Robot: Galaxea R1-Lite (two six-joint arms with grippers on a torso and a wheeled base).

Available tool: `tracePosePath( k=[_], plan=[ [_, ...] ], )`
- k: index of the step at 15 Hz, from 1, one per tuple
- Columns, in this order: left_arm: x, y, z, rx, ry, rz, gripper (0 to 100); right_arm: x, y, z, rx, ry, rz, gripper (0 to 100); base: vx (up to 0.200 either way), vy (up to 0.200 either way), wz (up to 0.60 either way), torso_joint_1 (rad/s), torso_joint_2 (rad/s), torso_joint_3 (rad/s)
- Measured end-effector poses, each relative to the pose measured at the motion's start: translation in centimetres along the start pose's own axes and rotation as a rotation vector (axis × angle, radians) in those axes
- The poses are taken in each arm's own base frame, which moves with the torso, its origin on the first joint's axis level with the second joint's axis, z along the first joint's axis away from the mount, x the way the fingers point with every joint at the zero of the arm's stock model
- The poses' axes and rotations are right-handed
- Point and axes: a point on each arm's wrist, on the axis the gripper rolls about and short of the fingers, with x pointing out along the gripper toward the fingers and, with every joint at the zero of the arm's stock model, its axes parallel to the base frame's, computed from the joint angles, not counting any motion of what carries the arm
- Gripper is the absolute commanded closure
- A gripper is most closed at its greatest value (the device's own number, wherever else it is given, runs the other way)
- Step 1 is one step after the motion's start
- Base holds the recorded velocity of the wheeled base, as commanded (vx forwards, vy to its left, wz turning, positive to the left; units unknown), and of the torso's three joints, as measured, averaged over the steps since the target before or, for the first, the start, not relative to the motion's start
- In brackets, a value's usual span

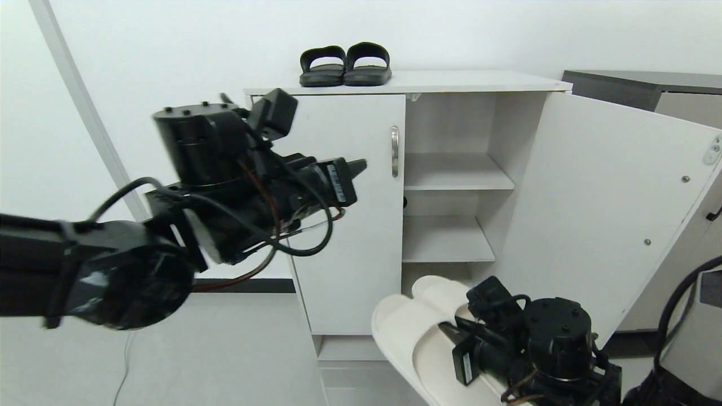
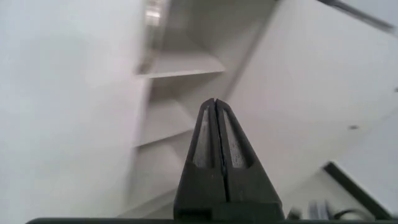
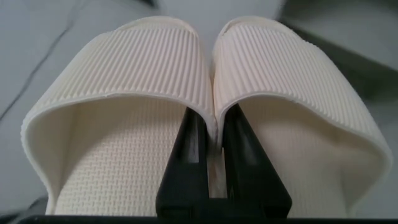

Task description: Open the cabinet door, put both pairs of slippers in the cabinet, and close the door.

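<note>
Right claw (image 3: 216,146) is clenched on the pair of cream ribbed foam slippers (image 1: 403,332), its two black fingers pinching the inner walls of the straps where the two slippers touch. The pair hangs low in front of the white wooden cabinet (image 1: 479,82), toes toward the bottom compartment, under the lower shelf (image 1: 445,239). The cabinet's right door (image 1: 598,214) stands wide open, while the left door (image 1: 344,270) is closed.

Left claw (image 2: 215,143) is clenched on nothing and held high in front of the closed door, near its metal handle (image 1: 395,151). The pair of black rubber slippers (image 1: 344,65) sits side by side on the cabinet top.

The grip looks like the weak spot. It holds only two thin, soft walls, so a bump could let one slipper slide free and fall to the floor. The wide pair could also catch a toe on the edge of the closed door or on the lower shelf if it goes in too high or off-centre. A swing of the right arm might knock the open door, and the left arm sits close enough to strike the handle
</note>
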Motion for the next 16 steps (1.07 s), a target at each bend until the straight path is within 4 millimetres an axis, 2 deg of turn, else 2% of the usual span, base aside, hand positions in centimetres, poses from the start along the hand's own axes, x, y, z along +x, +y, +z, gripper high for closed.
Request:
tracePosePath(
  k=[4, 6, 8, 10, 12, 14, 16],
  plan=[
    [-9.1, 0.9, 1.5, 0.085, -0.051, 0.175, 100, 3.2, -1.7, 1.5, 0.032, -0.050, -0.260, 100, 0.000, 0.000, 0.00, 0.000, 0.00, 0.000],
    [-14.5, 0.9, 1.9, 0.120, -0.058, 0.281, 100, 4.1, -2.2, 2.0, 0.065, -0.059, -0.304, 100, 0.000, 0.000, 0.00, 0.000, 0.00, 0.000],
    [-19.9, 0.6, 1.4, 0.140, -0.035, 0.385, 100, 4.5, -2.3, 2.3, 0.075, -0.064, -0.326, 100, 0.000, 0.000, 0.00, 0.000, 0.00, 0.000],
    [-25.0, 0.1, 0.0, 0.149, -0.001, 0.494, 100, 4.6, -2.3, 2.4, 0.077, -0.070, -0.337, 100, 0.000, 0.000, 0.00, 0.000, 0.00, 0.000],
    [-29.1, -0.5, -1.8, 0.159, -0.032, 0.598, 100, 4.6, -2.4, 2.4, 0.077, -0.071, -0.341, 100, 0.000, 0.000, 0.00, 0.000, 0.00, 0.000],
    [-31.8, -0.9, -4.8, 0.170, -0.062, 0.687, 100, 4.5, -2.3, 2.4, 0.076, -0.071, -0.339, 100, 0.000, 0.000, 0.00, 0.000, 0.00, 0.000],
    [-33.5, -0.9, -8.3, 0.200, -0.083, 0.775, 100, 4.5, -2.4, 2.4, 0.077, -0.070, -0.343, 100, 0.000, 0.000, 0.00, 0.000, 0.00, 0.000]
  ],
)
